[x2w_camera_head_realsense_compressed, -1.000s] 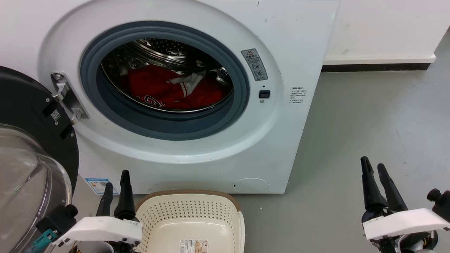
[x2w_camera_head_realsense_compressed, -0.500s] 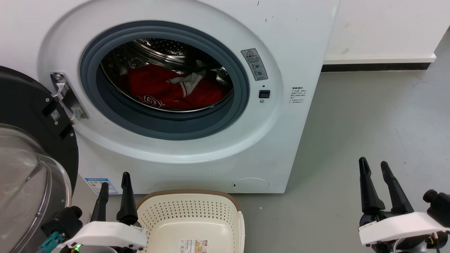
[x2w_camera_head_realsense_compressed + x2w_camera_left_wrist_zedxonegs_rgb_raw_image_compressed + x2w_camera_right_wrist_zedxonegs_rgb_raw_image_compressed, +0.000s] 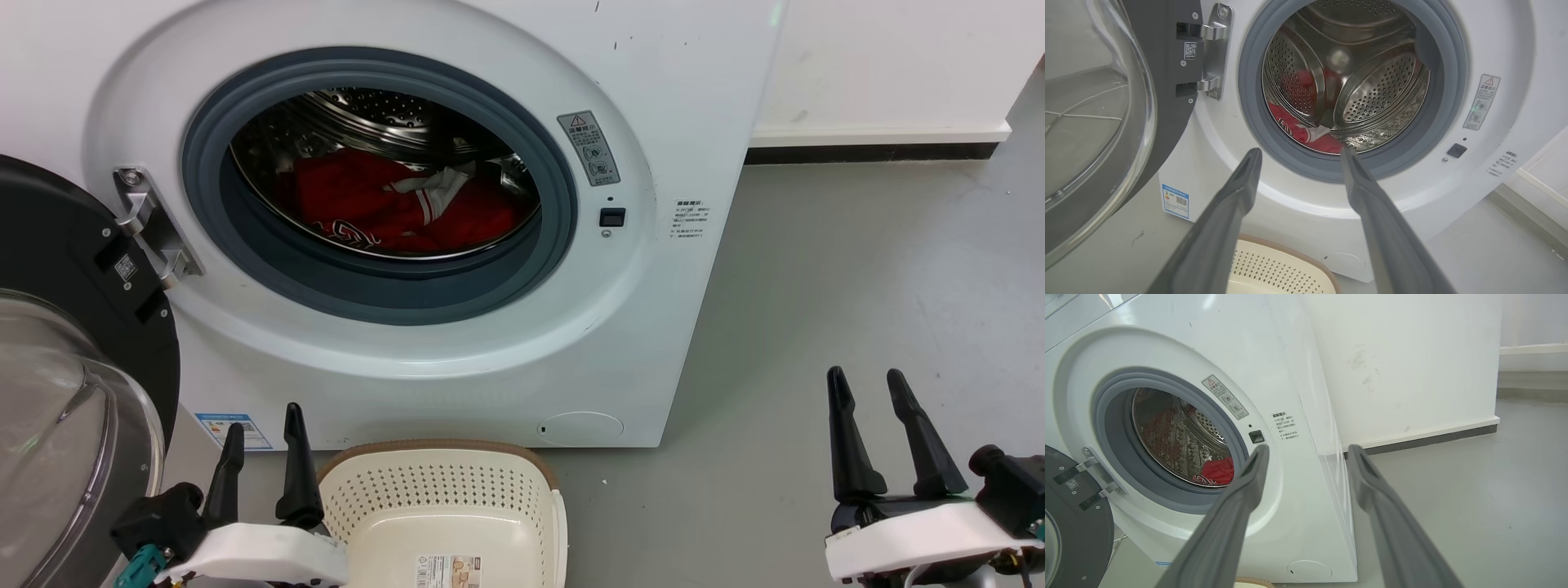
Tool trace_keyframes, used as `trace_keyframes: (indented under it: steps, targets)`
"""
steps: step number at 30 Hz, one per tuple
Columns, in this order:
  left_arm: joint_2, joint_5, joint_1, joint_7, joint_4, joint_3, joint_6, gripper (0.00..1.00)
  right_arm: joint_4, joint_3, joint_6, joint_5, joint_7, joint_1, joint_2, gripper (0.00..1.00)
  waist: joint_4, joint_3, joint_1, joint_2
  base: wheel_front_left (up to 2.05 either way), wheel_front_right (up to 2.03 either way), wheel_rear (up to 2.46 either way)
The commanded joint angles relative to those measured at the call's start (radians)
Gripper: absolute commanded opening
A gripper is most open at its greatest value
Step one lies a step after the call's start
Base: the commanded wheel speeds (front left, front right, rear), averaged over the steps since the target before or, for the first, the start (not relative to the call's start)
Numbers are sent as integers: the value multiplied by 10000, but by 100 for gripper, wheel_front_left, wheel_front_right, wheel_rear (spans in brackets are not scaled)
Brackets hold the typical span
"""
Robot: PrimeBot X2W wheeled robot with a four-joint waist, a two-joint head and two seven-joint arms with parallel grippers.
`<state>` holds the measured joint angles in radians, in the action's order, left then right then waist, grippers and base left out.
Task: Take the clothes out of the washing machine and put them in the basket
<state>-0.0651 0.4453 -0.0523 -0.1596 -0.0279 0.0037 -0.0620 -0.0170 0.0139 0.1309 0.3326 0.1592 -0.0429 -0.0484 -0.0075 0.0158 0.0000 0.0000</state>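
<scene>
Crumpled red clothes, white trim, left claw and right claw released

clothes: red, in drum | washing machine: door open | basket: empty, before it

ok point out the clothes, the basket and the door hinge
clothes (image 3: 359, 204), head view, on the middle of the red fabric
basket (image 3: 441, 490), head view, on its perforated back wall
door hinge (image 3: 151, 224), head view, on the silver metal arm
</scene>
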Motion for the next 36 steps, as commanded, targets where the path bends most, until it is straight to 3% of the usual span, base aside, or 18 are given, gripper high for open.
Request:
trace_keyframes:
  steps: [1,36]
  targets:
    - [-49,-298,12,-102,149,-21,-27,100,-175,-17,-3,-271,109,-65,-31,100,0,6,0,0,0,0,0]
    - [84,-3272,-433,-833,269,87,-38,100,-615,-143,-3,-2674,829,-546,-28,100,-95,19,0,0,0,0,0]
